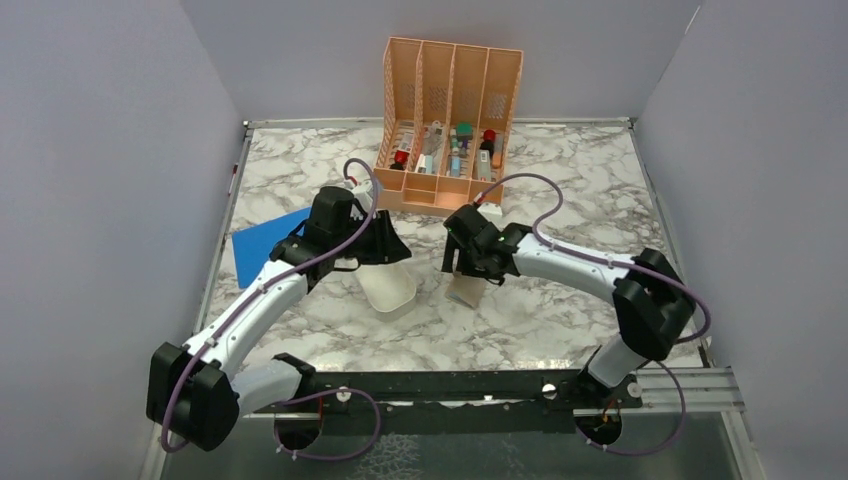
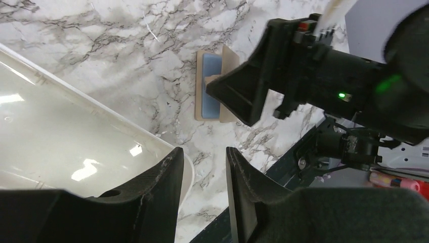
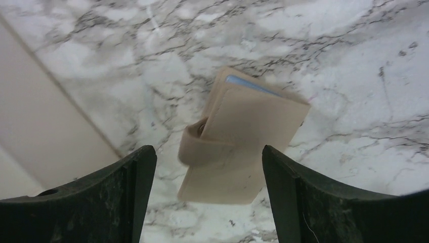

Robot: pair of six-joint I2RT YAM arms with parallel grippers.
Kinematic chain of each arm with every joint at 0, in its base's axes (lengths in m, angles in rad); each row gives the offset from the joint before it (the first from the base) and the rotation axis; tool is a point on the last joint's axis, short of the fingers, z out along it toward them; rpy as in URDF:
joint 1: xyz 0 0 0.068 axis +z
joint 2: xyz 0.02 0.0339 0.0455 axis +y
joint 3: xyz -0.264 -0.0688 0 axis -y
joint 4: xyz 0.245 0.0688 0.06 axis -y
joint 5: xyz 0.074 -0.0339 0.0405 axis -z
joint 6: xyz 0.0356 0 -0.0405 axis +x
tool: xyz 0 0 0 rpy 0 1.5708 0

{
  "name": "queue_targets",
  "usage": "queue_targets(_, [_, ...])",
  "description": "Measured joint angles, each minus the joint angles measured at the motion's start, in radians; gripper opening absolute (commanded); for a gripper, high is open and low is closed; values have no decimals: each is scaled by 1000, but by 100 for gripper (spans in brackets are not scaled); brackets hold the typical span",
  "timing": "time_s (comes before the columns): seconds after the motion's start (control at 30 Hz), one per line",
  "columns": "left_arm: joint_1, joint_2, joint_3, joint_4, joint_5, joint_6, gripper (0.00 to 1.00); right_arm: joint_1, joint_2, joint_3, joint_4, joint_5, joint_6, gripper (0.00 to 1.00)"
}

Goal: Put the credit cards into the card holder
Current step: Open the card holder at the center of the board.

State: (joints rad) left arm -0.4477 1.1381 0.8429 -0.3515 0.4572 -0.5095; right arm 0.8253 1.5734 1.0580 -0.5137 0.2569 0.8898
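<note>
The card holder (image 3: 243,136) lies half folded on the bench (image 1: 560,180), with a blue card (image 3: 250,85) showing inside it. The right fingers (image 3: 121,187) hang spread wide above it, gripping nothing, so this card seems loaded. The next move probably calls for pressing the flap shut or fetching another card. The left fingers (image 2: 162,187), apart and empty, hover by the white tray (image 2: 60,121), which crowds the holder's side. The orange rack (image 1: 450,90) stands well behind.

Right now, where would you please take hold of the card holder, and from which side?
I would pinch the card holder across its long edges from straight above: it lies on the table, cover ajar, and the open right gripper straddles it.
</note>
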Motion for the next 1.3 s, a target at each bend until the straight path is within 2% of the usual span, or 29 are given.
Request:
queue_targets(0.13, [0, -41, -3, -11, -30, 4, 40, 3, 116, 52, -64, 102, -6, 69])
queue_targets(0.2, [0, -50, -5, -18, -41, 7, 41, 3, 142, 53, -82, 129, -14, 48])
queue_targets(0.27, [0, -53, -6, -26, -51, 14, 41, 3, 135, 42, -87, 150, -24, 36])
queue_targets(0.4, [0, -53, -6, -43, -66, 26, 41, 3, 19, -59, -23, 161, -59, 23])
queue_targets(0.57, [0, -33, -5, -45, -65, 39, 39, 0, -200, -276, 164, 131, -98, 12])
queue_targets(0.7, [-6, 10, 8, -50, -61, 43, 37, -12, -297, -416, 325, 84, -98, 11])
queue_targets(0.83, [-32, 31, 44, -54, -56, 44, 36, -85, -392, -549, 468, -8, -95, 16])
queue_targets(1.0, [-68, 43, 77, -53, -56, 43, 36, -189, -423, -585, 492, -52, -116, 23])
queue_targets(1.17, [-119, 82, 91, -53, -59, 37, 36, -246, -415, -585, 468, -81, -165, 13])
queue_targets(1.3, [-154, 117, 115, -52, -72, 22, 33, -262, -455, -610, 493, -174, -199, 9])
